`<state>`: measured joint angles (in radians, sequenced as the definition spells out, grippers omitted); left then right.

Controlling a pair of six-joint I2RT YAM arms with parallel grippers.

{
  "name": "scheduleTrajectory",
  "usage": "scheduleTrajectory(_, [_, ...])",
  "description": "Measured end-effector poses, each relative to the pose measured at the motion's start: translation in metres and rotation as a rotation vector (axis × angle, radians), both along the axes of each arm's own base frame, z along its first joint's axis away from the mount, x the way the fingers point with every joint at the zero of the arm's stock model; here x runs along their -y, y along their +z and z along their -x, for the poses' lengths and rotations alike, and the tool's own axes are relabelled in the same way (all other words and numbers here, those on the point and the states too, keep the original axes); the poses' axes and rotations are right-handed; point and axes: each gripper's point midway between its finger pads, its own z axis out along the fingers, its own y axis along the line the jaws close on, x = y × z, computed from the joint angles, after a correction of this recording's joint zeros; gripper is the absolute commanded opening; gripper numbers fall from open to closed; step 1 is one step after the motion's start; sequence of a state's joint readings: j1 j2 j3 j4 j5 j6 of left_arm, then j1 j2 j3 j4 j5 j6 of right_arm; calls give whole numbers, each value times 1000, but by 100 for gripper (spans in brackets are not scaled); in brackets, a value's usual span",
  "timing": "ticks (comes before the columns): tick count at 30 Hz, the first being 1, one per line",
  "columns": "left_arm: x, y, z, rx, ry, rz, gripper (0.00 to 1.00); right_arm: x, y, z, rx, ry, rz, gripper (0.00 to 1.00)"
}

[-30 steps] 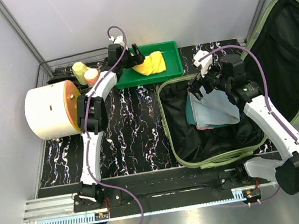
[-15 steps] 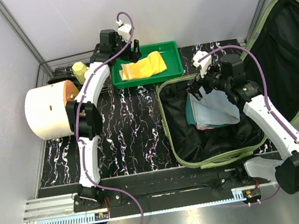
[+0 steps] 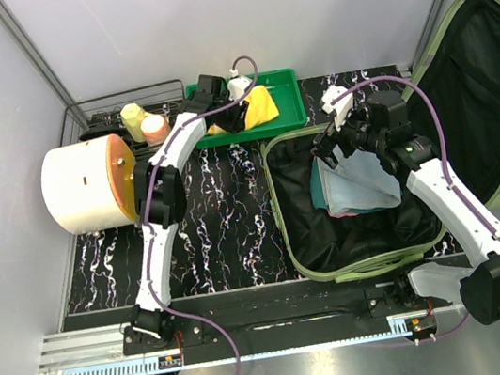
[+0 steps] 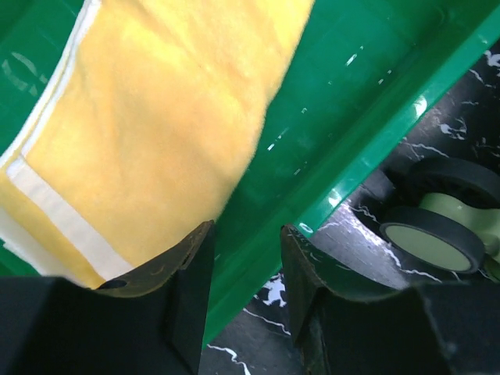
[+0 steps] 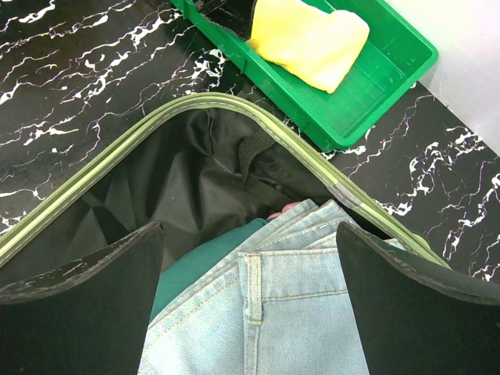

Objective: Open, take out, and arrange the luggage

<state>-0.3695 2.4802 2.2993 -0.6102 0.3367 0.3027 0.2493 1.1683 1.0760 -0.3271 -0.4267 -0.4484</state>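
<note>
The luggage [image 3: 285, 229] lies open at right, its lid [image 3: 490, 83] leaning back; its zip rim [image 5: 195, 105] and a wheel [image 4: 433, 234] show in the wrist views. Inside lie folded jeans [image 3: 354, 185] [image 5: 297, 312] on a dark green garment [image 5: 195, 269]. My right gripper [image 3: 330, 141] [image 5: 250, 234] hangs wide open just above the jeans' waistband. My left gripper [image 3: 236, 113] [image 4: 246, 234] straddles the near rim of the green tray [image 3: 288, 96] [image 4: 367, 86], jaws narrowed with a gap still showing. A yellow cloth [image 3: 261, 105] [image 4: 156, 117] lies in the tray.
A white drum with an orange face [image 3: 83, 187] lies at left. Behind it a wire rack [image 3: 95, 107] holds a yellow cup [image 3: 133, 118] and an orange cup [image 3: 155, 126]. Grey walls close in the back and both sides.
The left arm swung left over the tray, then back right to the tray's near rim, and its jaws narrowed. The right arm has not moved.
</note>
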Motion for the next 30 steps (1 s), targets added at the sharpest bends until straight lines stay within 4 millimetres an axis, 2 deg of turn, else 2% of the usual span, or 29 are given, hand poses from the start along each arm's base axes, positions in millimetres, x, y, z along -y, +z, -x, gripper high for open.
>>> scheduleTrajectory(6, [15, -1, 8, 28, -50, -19, 43, -1, 0, 0, 0, 3, -2, 100])
scheduleTrajectory(9, [18, -11, 21, -7, -66, -36, 42, 0, 0, 0, 0, 3, -1, 100])
scheduleTrajectory(13, [20, -14, 30, -45, -72, -28, 35, 0, 0, 0, 0, 1, -1, 100])
scheduleTrajectory(19, [26, -13, 48, -138, -80, 30, 32, 0, 0, 0, 2, 1, 2, 100])
scheduleTrajectory(23, [30, -12, 61, -194, -74, 57, 41, 1, 0, -1, 5, 0, 6, 100])
scheduleTrajectory(27, [29, -9, 67, -229, -57, 63, 62, 4, -1, -1, 2, -7, 8, 100])
scheduleTrajectory(30, [25, -4, 69, -247, -43, 66, 73, 10, -6, -2, -39, -33, 16, 99])
